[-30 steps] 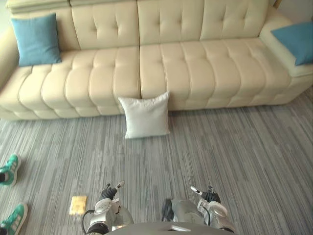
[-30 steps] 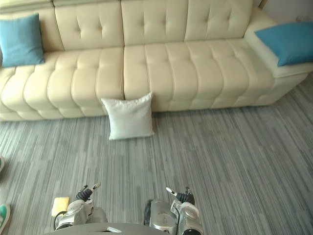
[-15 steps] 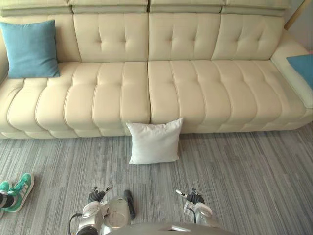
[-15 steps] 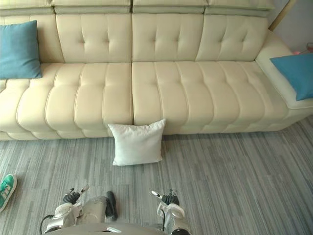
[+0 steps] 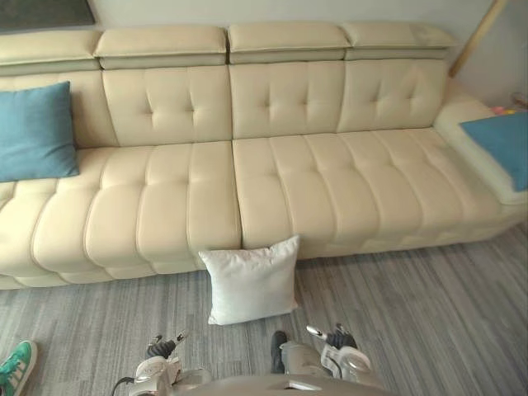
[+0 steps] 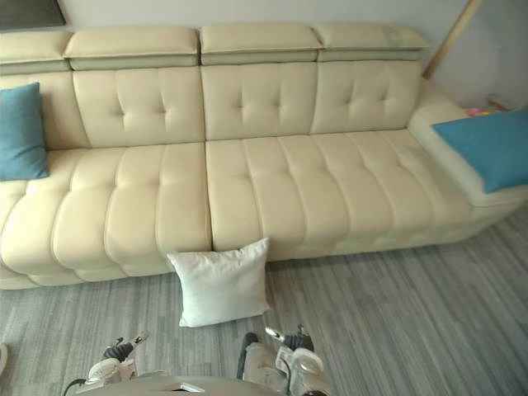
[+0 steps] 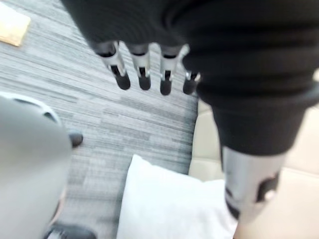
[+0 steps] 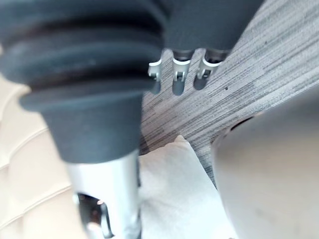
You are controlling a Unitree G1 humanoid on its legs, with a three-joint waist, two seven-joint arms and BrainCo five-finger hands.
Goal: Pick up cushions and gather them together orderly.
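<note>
White cushion [image 5: 250, 280] stands upright on the grey striped carpet [image 5: 429, 313], its back against the front of the cream tufted sofa [image 5: 330, 181], right below the seam between the two seat sections and just ahead of both hands. One teal cushion [image 5: 35, 132] is propped against the backrest at the sofa's left end. A second teal cushion [image 5: 501, 142] lies flat on the raised end section at the far right. The three cushions are well apart, none touching another. Left hand [image 5: 162, 346] sits low at the bottom of the head view, left of centre, above the carpet. In its wrist view the fingers [image 7: 142, 69] hang in a straight, loose row with the thumb [image 7: 249, 189] apart, nothing between them, and the white cushion shows past them against the sofa base. Right hand [image 5: 337, 338] is low at bottom right of centre, near the white cushion's lower right corner but not touching it. Its fingers [image 8: 179, 79] are relaxed and spread from the thumb [image 8: 104, 199], holding nothing, over the carpet with the white cushion beyond. A person's green sneaker [image 5: 15, 369] is at the lower left on the carpet. A flat tan card-like thing [image 7: 12, 27] lies on the carpet in the left wrist view. A wooden pole [image 5: 474, 37] leans at the wall by the sofa's right end.
</note>
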